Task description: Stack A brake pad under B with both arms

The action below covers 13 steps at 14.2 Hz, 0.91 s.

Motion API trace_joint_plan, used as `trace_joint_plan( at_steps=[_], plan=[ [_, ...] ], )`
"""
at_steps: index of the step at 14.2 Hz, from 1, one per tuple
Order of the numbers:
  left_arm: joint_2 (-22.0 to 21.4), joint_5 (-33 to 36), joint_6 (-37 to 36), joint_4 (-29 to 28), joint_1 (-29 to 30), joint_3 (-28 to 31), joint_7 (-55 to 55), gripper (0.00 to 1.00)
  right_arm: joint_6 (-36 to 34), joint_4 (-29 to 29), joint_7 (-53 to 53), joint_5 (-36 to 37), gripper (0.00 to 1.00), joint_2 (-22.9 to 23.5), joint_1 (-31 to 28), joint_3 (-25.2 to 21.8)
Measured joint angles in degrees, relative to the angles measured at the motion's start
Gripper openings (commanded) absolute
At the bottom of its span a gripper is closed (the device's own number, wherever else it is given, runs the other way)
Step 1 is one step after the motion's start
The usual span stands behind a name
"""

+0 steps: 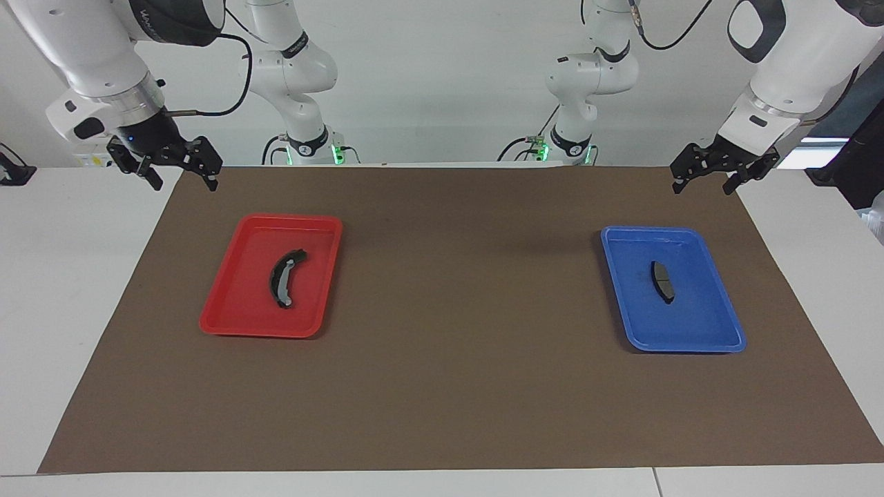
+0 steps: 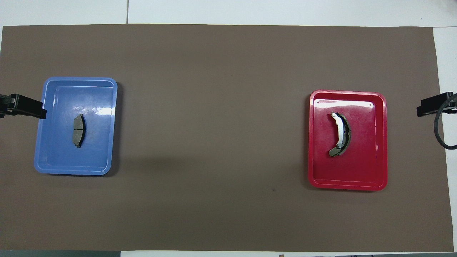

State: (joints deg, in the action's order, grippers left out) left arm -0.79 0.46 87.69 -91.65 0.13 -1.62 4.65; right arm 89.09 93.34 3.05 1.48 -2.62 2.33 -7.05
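Nothing is stacked yet. I see the A brake pad (image 1: 663,280) lying in the blue tray (image 1: 718,338) at the left arm's end of the desk (image 1: 456,386), and B (image 1: 285,277) in the red tray (image 1: 228,324) at the right arm's end, well apart. My left claw (image 1: 706,182) and right claw (image 1: 181,179) hang spread and empty at the mat's short ends. Both picks and the stacking remain; the wide bare mat (image 1: 469,276) between the trays gives me free room.

Robotics lab bench. White counter (image 1: 83,290) under a brown mat (image 1: 456,359), bare white wall, two white Franka arms on fixed bases with green status lights and trailing cables. Staged props: red tray (image 1: 228,324) and blue tray (image 1: 690,342), set well apart.
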Motion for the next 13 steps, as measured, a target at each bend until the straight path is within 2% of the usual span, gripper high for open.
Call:
trace_joint_plan(
  at_steps=[13],
  plan=[
    [-0.1, 0.0, -0.2, 0.0, 0.1, 0.1, -1.0, 1.00, 0.0, 0.0, 0.0, 0.0, 1.00, 0.0, 0.0, 0.1]
  ],
)
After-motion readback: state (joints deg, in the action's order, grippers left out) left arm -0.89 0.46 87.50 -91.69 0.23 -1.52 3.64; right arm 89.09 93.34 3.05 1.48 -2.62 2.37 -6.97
